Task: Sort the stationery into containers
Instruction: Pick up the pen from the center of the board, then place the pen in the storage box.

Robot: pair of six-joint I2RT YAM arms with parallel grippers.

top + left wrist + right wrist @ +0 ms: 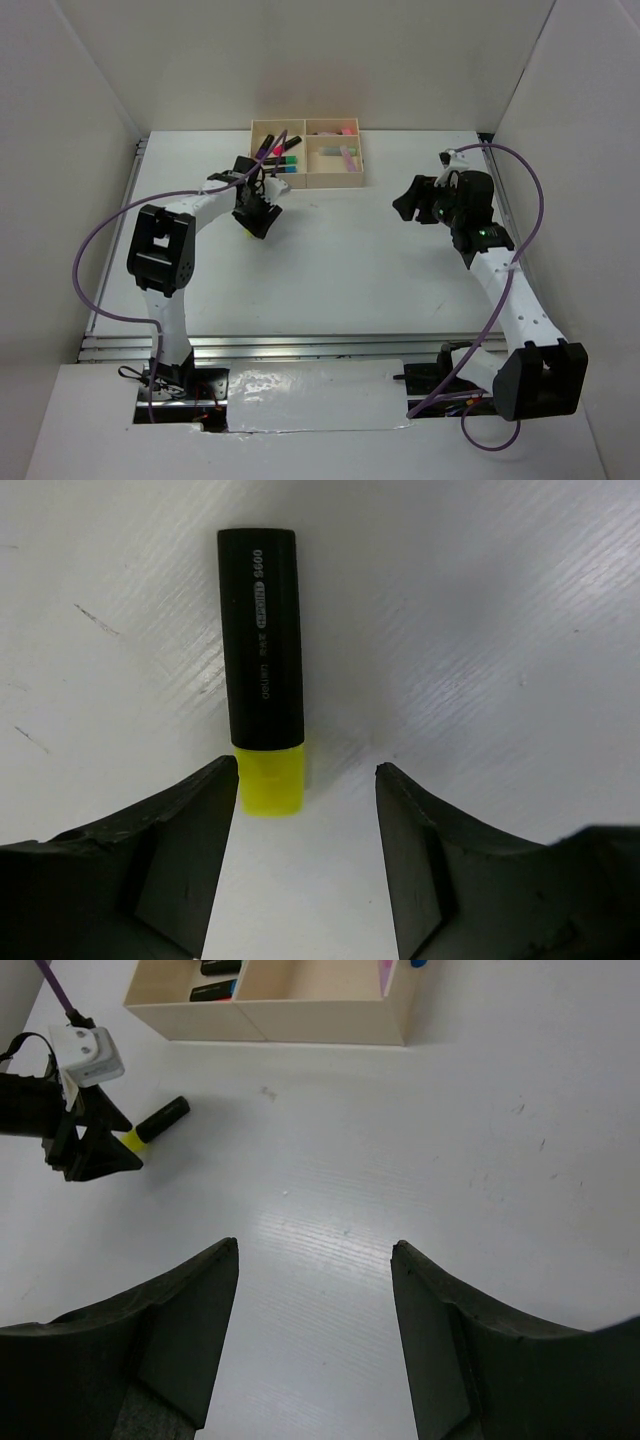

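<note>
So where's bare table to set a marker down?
Free: the table between the left pincer and right pincer, from the tray to the near edge. Crowded: around the yellow-tipped marker and the tray's left compartments.

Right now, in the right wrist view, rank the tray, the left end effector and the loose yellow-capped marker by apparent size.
1. tray, even cropped at the top.
2. left end effector.
3. yellow-capped marker, clearly smallest.

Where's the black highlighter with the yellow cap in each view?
Top external: highlighter left of centre, mostly hidden under the left tool.
Left wrist: upper centre, cap toward the tool.
Right wrist: upper left, beside that tool.
Shared landmark: the left tool.
</note>
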